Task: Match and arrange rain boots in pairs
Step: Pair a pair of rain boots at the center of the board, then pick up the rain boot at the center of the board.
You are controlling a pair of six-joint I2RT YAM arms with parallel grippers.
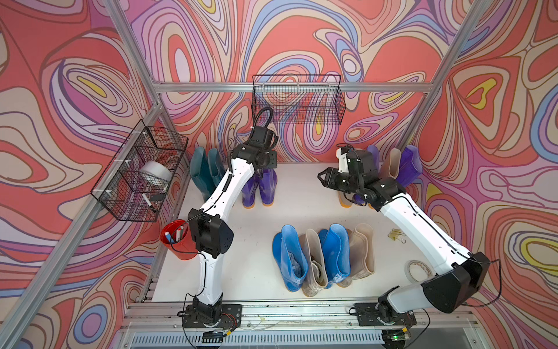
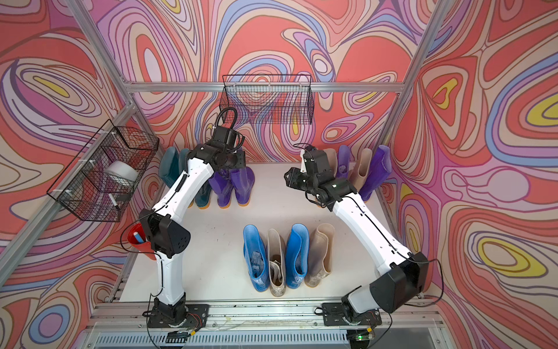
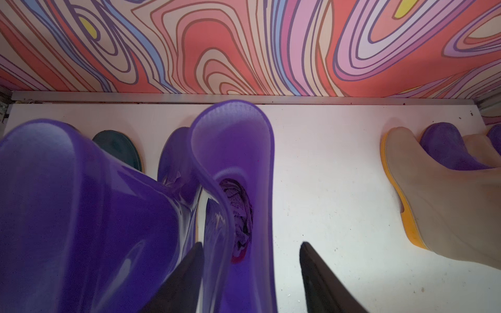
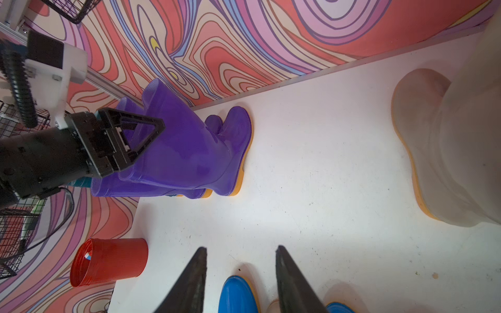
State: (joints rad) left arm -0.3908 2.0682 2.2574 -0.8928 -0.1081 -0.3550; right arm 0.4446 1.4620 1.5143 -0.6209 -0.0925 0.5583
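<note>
Straddling the cuff of a purple boot (image 3: 238, 151) by the back wall (image 3: 244, 54), the left gripper (image 3: 251, 244) stands partly open, gripping nothing; lifting crooked could snag that rim and topple it onto its mate (image 3: 81, 216). The right gripper (image 4: 240, 247) hovers open, empty. Print on its paper stuffing (image 3: 238, 206) is unreadable.

Red cup (image 1: 175, 250) left table edge; tape roll (image 1: 407, 270) right; wire basket (image 1: 297, 102) back
</note>
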